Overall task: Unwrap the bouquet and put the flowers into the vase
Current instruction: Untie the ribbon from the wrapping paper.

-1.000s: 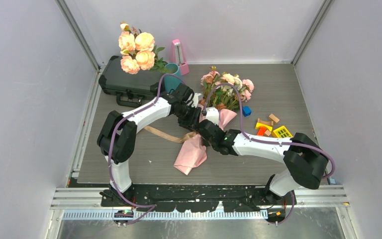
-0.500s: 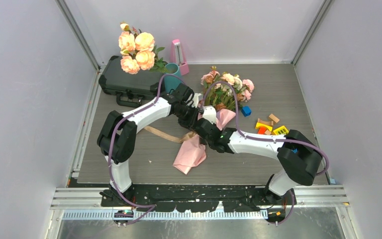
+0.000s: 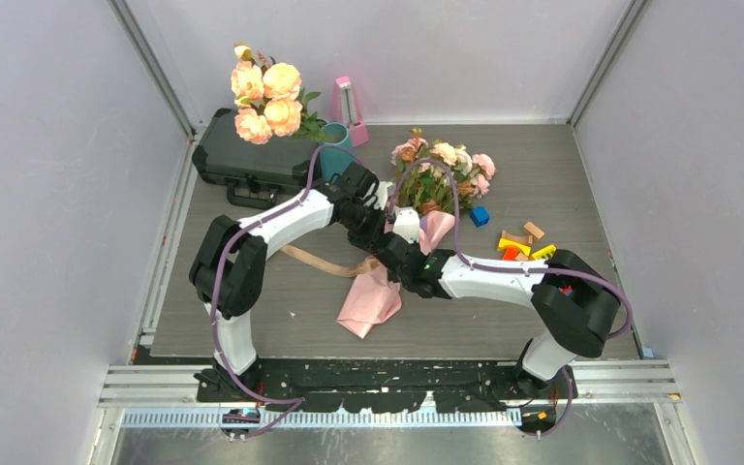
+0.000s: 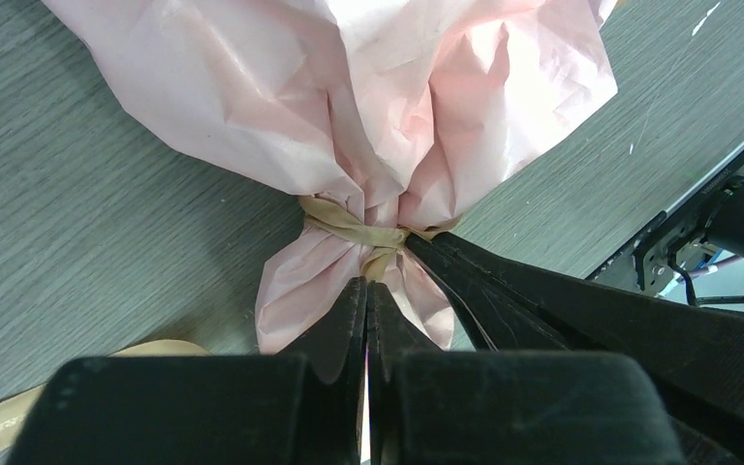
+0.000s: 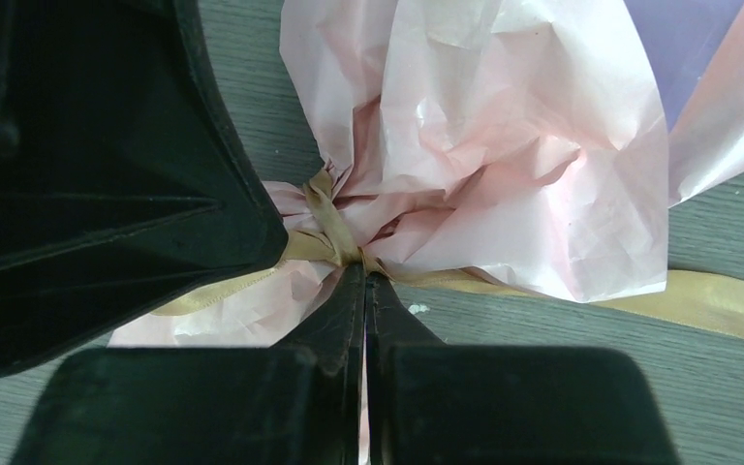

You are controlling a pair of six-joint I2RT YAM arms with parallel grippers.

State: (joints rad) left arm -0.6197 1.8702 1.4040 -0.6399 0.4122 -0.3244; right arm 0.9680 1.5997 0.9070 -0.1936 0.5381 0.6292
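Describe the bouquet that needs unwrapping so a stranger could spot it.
Start at the centre of the grey table. The bouquet lies there: small pink and cream roses in pink paper tied with tan ribbon, unlike the big peach roses standing back left.

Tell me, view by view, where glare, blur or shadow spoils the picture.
Top external: even light, sharp, faint shadows on the table. Left wrist: paper bleaches white at the top, left fingers near-black and soft. Right wrist: paper washed out, right fingers featureless black.

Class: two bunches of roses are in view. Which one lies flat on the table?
The small pink and cream roses, lying in pink paper tied with ribbon; the big peach-orange roses stand upright.
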